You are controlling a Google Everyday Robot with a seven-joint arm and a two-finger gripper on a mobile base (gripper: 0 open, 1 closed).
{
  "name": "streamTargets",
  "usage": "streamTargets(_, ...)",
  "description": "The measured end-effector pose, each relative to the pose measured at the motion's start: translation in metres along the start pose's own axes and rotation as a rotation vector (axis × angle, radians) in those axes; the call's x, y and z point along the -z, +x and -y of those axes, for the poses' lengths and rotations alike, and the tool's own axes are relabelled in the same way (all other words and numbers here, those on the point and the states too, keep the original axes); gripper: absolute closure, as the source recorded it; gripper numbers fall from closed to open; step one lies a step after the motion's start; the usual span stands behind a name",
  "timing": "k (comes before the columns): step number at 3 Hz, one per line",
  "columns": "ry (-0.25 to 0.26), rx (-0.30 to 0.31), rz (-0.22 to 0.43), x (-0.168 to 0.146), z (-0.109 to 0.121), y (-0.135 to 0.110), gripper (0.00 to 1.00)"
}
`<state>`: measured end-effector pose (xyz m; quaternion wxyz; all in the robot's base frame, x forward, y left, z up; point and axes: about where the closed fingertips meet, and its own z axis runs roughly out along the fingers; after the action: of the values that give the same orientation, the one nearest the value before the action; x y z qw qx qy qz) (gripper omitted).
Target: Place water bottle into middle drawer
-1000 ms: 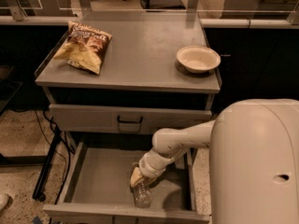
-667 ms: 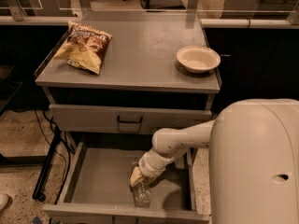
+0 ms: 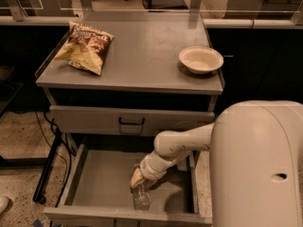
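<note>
The water bottle (image 3: 141,197) is small, clear and crinkled. It stands nearly upright inside the open middle drawer (image 3: 94,183), close to the drawer's front wall and right of centre. My gripper (image 3: 138,179) reaches down into the drawer from the right and is shut on the bottle's upper end. The bottle's cap is hidden by the gripper. The bottle's lower end is at or just above the drawer floor; I cannot tell which.
A closed grey drawer front with a black handle (image 3: 131,122) sits above the open drawer. On the cabinet top (image 3: 142,56) lie a chip bag (image 3: 85,46) at the left and a pale bowl (image 3: 200,59) at the right. My white arm body (image 3: 258,164) fills the lower right.
</note>
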<state>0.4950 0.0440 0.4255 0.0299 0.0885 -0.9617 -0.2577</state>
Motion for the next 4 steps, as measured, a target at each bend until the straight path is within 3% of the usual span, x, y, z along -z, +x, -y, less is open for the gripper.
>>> streamTargets(2, -0.003, -0.061, 0.095, 0.0117, 0.0056, -0.0136, 1.0)
streamTargets(4, 0.001, -0.084, 0.094, 0.0023, 0.0079, -0.0152, 1.0)
